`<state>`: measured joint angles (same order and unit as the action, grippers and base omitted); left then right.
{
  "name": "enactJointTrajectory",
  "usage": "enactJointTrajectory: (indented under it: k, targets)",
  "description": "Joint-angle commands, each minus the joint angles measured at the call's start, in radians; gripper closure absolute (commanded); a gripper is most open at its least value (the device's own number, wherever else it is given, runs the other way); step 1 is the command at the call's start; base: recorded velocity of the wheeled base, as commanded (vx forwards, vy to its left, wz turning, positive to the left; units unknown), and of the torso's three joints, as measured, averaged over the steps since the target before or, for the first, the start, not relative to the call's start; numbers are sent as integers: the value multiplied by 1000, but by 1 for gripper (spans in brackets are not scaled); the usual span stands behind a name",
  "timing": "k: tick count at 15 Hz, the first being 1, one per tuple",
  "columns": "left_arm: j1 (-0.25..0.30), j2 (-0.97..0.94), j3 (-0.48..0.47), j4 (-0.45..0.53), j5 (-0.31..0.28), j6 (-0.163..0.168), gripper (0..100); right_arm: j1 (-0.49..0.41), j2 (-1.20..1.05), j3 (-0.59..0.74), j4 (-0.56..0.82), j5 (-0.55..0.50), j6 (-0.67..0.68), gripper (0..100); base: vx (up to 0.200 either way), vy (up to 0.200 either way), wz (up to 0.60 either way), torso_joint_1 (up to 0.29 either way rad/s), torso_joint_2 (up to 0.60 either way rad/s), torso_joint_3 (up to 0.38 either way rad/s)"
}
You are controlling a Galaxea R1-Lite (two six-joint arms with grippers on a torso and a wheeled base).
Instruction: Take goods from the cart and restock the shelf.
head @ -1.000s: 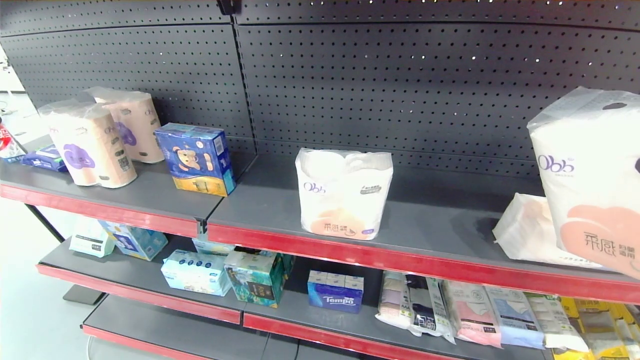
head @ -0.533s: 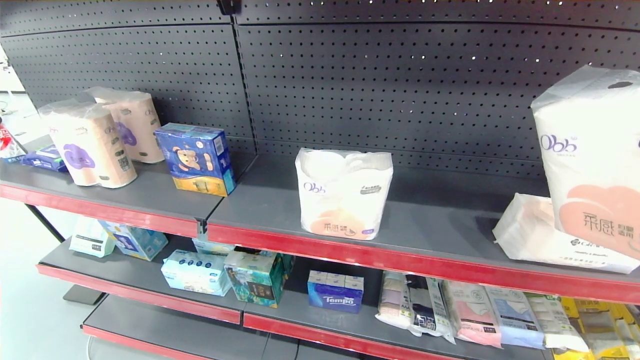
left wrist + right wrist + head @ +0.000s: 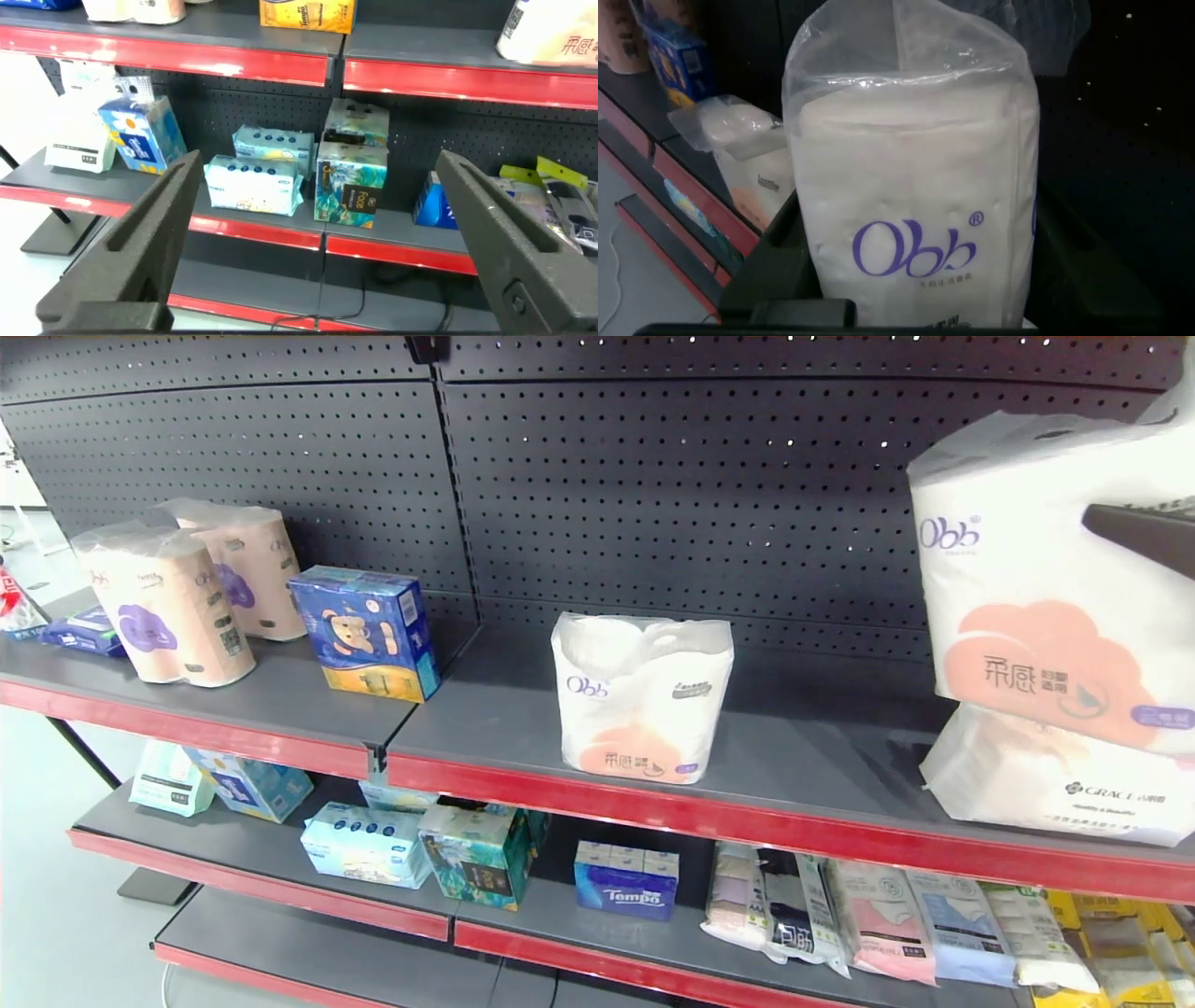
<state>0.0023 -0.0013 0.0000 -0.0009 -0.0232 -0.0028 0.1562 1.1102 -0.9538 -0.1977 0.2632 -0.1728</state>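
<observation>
Right gripper point(image 3: 920, 280): fingers point(image 3: 771, 266) clamped on both sides of white roll pack point(image 3: 1046, 588), pack held in air at right end of upper shelf point(image 3: 822, 747), directly above flat white pack point(image 3: 1046, 784); cannot tell if packs touch. Matching roll pack point(image 3: 641, 695) stands mid-shelf, well apart. Left gripper point(image 3: 322, 252): fingers point(image 3: 140, 243) spread wide, nothing between them, facing lower shelf point(image 3: 243, 227) with tissue boxes point(image 3: 254, 182).
</observation>
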Motion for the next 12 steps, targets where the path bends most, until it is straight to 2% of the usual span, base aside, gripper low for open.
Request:
enactJointTrajectory:
  k: [1, 3, 7, 12]
  targets:
    - [1, 1, 0, -1, 0, 0, 0, 17, 105, 1, -49, 1, 27, 100, 0, 0, 0, 0, 0, 0]
    - [1, 1, 0, -1, 0, 0, 0, 31, 188, 9, -121, 2, 90, 100, 0, 0, 0, 0, 0, 0]
    - [1, 1, 0, -1, 0, 0, 0, 36, 326, 1, -281, 4, 119, 100, 0, 0, 0, 0, 0, 0]
    - [1, 1, 0, -1, 0, 0, 0, 39, 358, -13, -286, 24, 121, 100, 0, 0, 0, 0, 0, 0]
